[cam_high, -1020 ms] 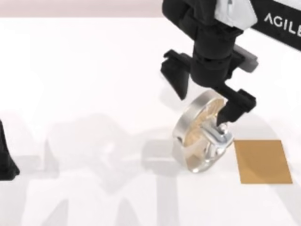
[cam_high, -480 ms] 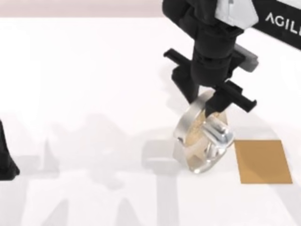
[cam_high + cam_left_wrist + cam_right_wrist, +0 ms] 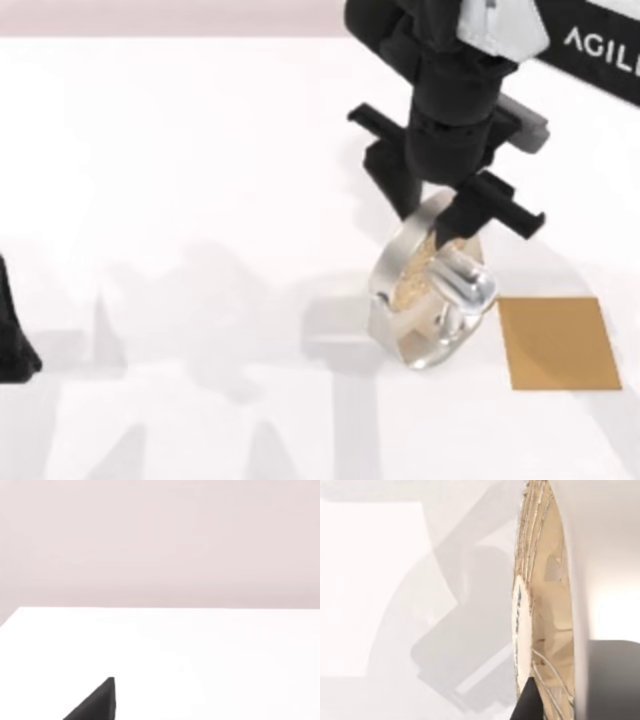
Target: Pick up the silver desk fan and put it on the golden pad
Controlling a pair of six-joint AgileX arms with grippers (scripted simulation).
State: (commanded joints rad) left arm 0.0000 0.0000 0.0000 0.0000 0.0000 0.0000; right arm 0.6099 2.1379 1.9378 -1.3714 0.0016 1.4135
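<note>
Fan (image 3: 425,300) on table (image 3: 180,180), just left of pad (image 3: 558,343).

The right gripper (image 3: 441,222) points down right of the table's centre, its fingers closed on the fan's ring; the left arm (image 3: 14,335) sits parked at the left edge

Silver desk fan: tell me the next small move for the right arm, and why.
Probably lift straight up a little. In the top view the right gripper has its fingers closed across the top of the silver desk fan's ring, and the fan stands beside the golden pad, not on it. Raising it first should clear the table before carrying it toward the pad. The left arm stays parked at the left edge.
</note>
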